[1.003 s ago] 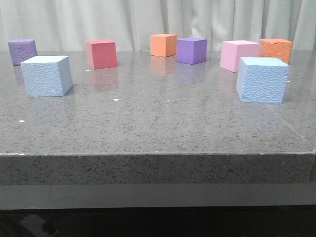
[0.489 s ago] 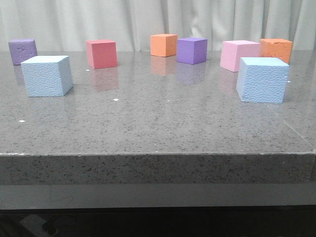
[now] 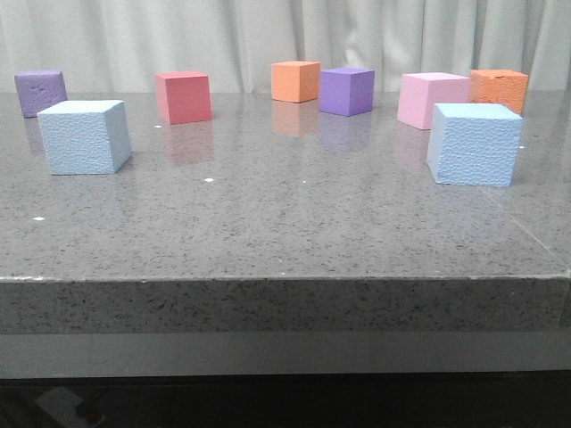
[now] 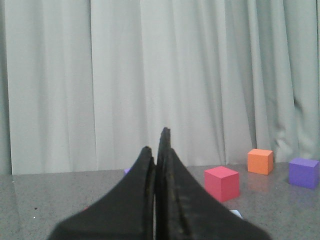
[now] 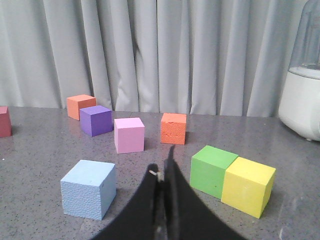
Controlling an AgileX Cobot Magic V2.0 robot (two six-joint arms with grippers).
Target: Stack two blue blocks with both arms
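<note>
- the two blue blocks were seen resting flat on the grey table (image 3: 285, 232), well apart: the left blue block (image 3: 85, 136) near the table's left side, the right blue block (image 3: 474, 144) near its right side, neither one touched.
- the left gripper (image 4: 159, 150) was shown with its fingers pressed together and nothing between them; it was pointed over the table toward the curtain, and only a pale sliver that may have been the left block was caught beside the fingers.
- the right gripper (image 5: 164, 167) was likewise shown pressed together and empty, with the right blue block beside and just ahead of it.
- a failed grasp was judged likely if either gripper were lowered without first being spread, since a block would be shoved or tipped.
- a wrong pick was judged possible: the pink cube (image 3: 433, 100) stood just behind the right block, and the purple cube (image 3: 40, 92) just behind the left one.
- the soft foam could be squeezed off-square, so the upper block might be set down tilted and slide off.
- a clash of arms was judged a risk where the blocks would be brought together.
</note>
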